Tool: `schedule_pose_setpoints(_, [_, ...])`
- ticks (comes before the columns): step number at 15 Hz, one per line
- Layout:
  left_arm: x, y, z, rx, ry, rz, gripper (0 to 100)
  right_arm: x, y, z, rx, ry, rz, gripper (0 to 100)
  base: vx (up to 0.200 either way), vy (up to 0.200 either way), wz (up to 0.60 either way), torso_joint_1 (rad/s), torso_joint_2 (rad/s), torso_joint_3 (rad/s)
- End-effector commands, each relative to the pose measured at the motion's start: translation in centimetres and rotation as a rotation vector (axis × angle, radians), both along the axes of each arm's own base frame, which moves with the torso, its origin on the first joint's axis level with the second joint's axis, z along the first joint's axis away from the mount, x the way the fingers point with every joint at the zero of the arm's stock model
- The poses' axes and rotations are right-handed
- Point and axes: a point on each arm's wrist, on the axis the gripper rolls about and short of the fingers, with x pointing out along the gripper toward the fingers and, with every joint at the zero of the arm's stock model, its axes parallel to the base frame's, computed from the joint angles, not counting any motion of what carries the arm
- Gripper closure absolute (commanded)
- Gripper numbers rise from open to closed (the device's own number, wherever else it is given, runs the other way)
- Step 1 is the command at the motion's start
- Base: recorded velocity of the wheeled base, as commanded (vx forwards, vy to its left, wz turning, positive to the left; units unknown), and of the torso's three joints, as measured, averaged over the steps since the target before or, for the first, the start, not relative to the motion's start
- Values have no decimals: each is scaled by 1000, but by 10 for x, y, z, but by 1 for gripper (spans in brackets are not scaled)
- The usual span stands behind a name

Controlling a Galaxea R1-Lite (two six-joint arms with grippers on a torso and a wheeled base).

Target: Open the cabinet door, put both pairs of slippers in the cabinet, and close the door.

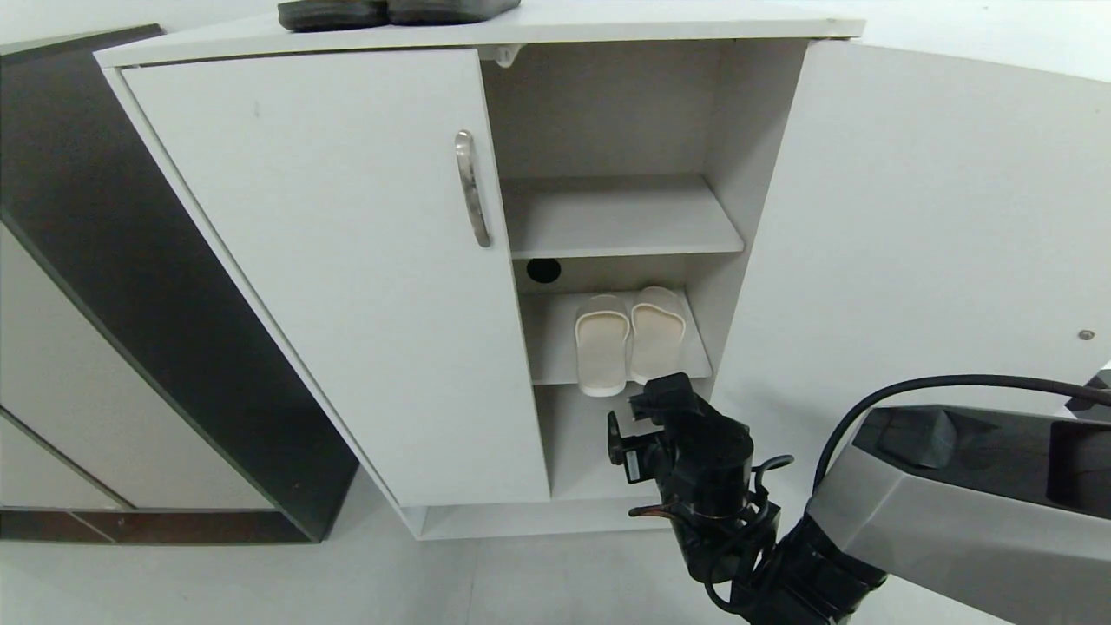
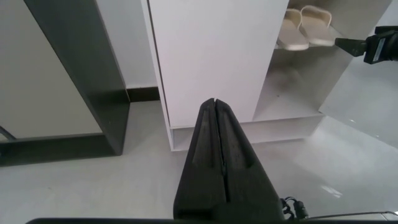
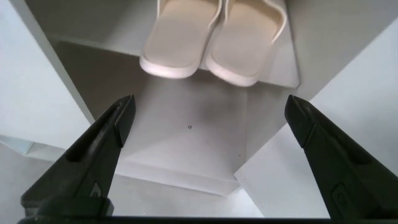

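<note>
A pair of cream slippers (image 1: 629,334) (image 3: 211,37) (image 2: 305,25) lies side by side on the middle shelf of the white cabinet (image 1: 608,217), heels toward me. A dark pair of slippers (image 1: 391,10) rests on the cabinet's top. The right door (image 1: 911,243) stands swung wide; the left door (image 1: 330,260) is closed. My right gripper (image 1: 664,391) (image 3: 210,106) hangs open and empty just below and in front of the cream slippers' heels. My left gripper (image 2: 214,109) is shut on nothing, low over the floor in front of the closed door.
A metal handle (image 1: 471,187) sits on the closed door's inner edge. The upper shelf (image 1: 616,213) and the bottom compartment (image 3: 186,137) are bare. A tall dark panel (image 1: 130,260) stands left of the cabinet. Grey floor (image 2: 93,180) lies open in front.
</note>
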Motion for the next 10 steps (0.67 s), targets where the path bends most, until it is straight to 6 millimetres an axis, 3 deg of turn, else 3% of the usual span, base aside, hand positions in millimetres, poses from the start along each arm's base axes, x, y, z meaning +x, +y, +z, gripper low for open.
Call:
schedule_pose_setpoints(1, [0,0,0,0,2,0,100,0,0,-2,-4,4,1,0,0,0,0,2,2,193])
schedule_pose_setpoints(10, [0,0,0,-1,2,2,100,-1,-5,0,13,-12,-7,0,0,0,0,5,2,188])
